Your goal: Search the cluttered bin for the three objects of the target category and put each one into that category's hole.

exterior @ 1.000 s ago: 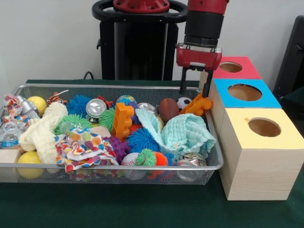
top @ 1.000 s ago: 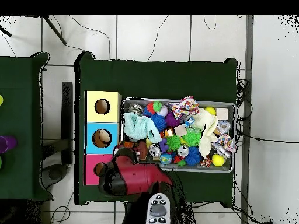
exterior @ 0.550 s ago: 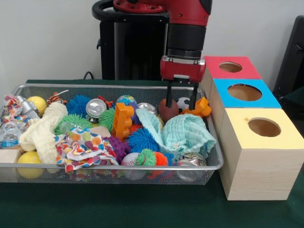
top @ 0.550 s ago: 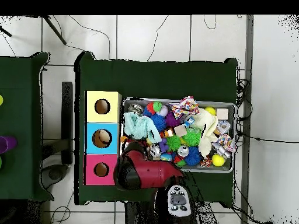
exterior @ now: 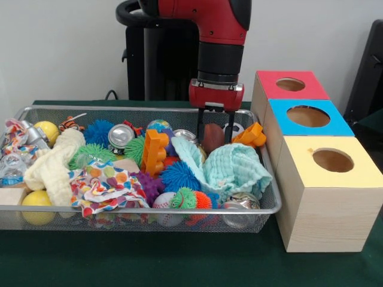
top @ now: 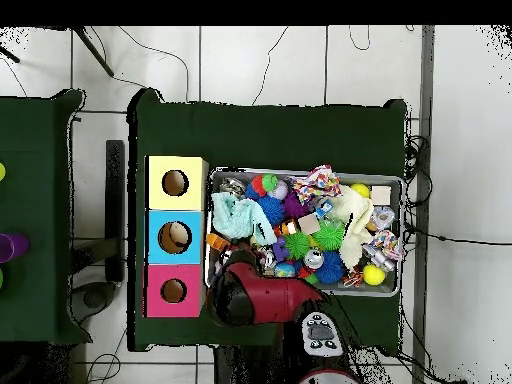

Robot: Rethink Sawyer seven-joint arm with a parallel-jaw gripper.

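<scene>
My gripper (exterior: 215,135) hangs open over the back right part of the wire bin (exterior: 272,206). Its two dark fingers (exterior: 200,122) reach down on either side of a brown football (exterior: 213,137). A small soccer ball (exterior: 237,127) and an orange block (exterior: 252,134) lie just right of it. In front of them lies a teal cloth (exterior: 234,168). Three wooden boxes with holes stand right of the bin: red (exterior: 291,85), blue (exterior: 308,116), yellow (exterior: 333,160). In the overhead view the red arm (top: 250,300) hides the gripper and the football.
The bin also holds spiky balls (exterior: 179,176), an orange toy brick (exterior: 154,152), crushed cans (exterior: 120,136), yellow balls (exterior: 37,199), a baseball (exterior: 163,201), a cream cloth (exterior: 55,165) and a patterned cloth (exterior: 102,185). In the overhead view the boxes (top: 175,236) stand left of the bin (top: 398,180).
The arm has swung left in the front view, from beside the red box to over the football, and has come down. The fingers stay spread.
</scene>
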